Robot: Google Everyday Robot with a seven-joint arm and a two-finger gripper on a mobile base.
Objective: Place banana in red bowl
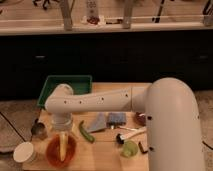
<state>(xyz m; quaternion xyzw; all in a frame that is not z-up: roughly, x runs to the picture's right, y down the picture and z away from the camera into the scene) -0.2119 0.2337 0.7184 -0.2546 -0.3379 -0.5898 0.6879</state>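
Note:
The pale yellow banana point(62, 145) lies in the round orange-red bowl point(52, 154) at the front left of the wooden table. One end of it rests on the bowl's floor and the other points up toward my gripper point(62, 127). The gripper hangs straight above the bowl at the end of the white arm point(100, 102). It sits at the banana's upper end; I cannot tell whether it still touches the banana.
A white cup point(25, 152) stands left of the bowl and a small metal cup point(39, 131) behind it. A green pod point(85, 131), a grey wedge point(98, 123), a blue sponge point(117, 118), a light-green fruit point(130, 148) and a dark red item point(140, 118) lie to the right. A green tray point(50, 85) is at the back.

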